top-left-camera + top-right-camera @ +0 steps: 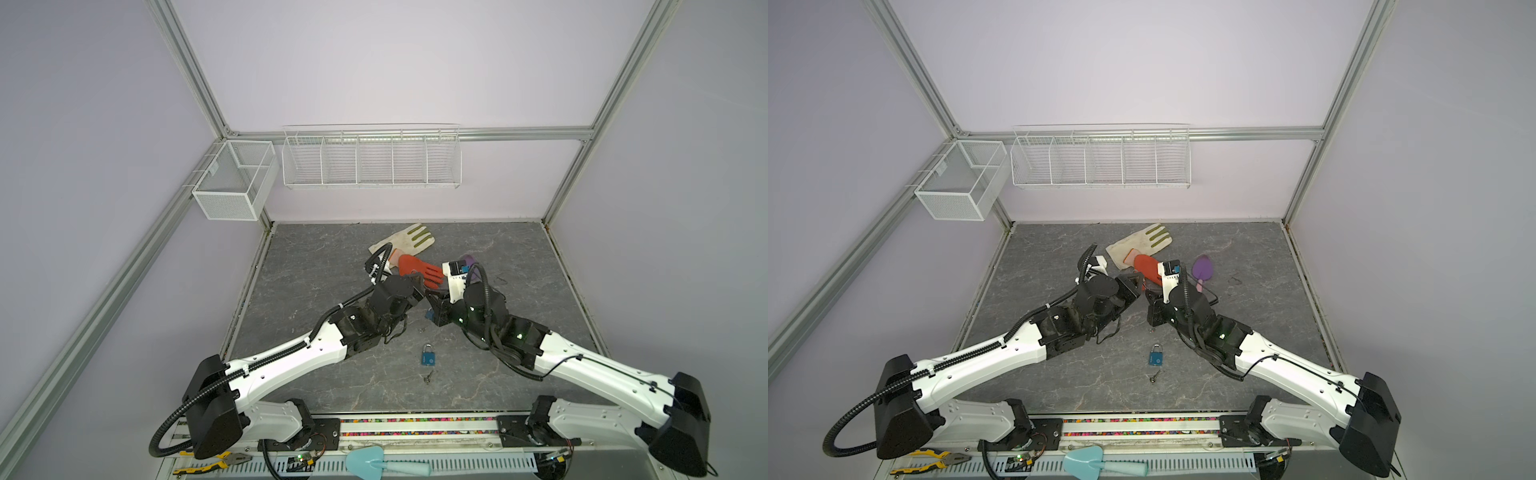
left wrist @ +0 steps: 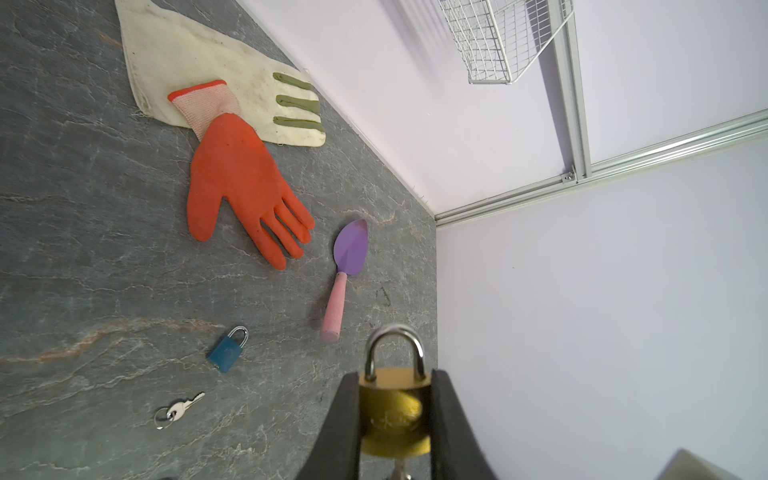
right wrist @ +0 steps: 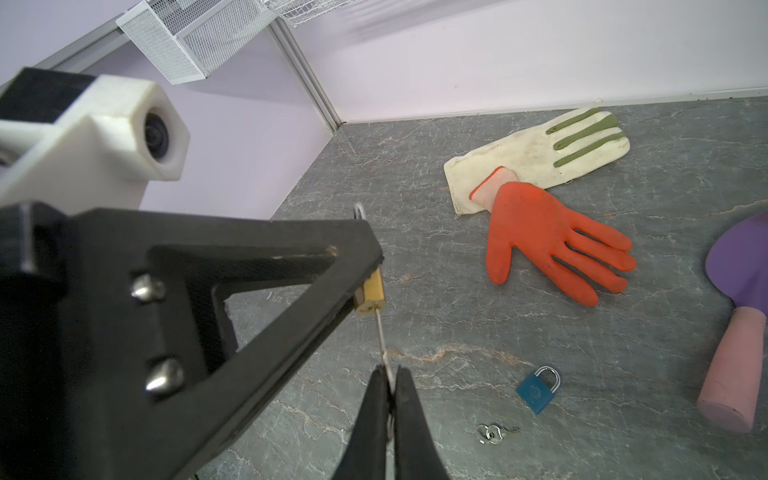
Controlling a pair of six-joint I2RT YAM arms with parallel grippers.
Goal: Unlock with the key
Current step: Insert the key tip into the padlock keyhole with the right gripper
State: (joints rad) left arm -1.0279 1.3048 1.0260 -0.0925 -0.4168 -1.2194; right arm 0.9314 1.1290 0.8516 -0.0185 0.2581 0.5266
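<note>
My left gripper point(image 2: 395, 376) is shut on a brass padlock point(image 2: 395, 399), its black fingers pressing both sides of the body and the steel shackle sticking out past them. My right gripper point(image 3: 390, 372) is shut on the key point(image 3: 380, 332). The key's thin silver shaft runs straight from my fingertips into the bottom of the brass padlock point(image 3: 371, 293). Both grippers meet above the middle of the table in both top views, the left gripper point(image 1: 420, 291) facing the right gripper point(image 1: 434, 296). The padlock and key are hidden there.
A blue padlock point(image 1: 428, 356) and a small key ring point(image 1: 428, 377) lie on the grey table near the front. An orange glove point(image 2: 241, 187), a white glove point(image 2: 208, 70) and a purple trowel point(image 2: 347, 274) lie further back. Wire baskets point(image 1: 370, 158) hang on the rear wall.
</note>
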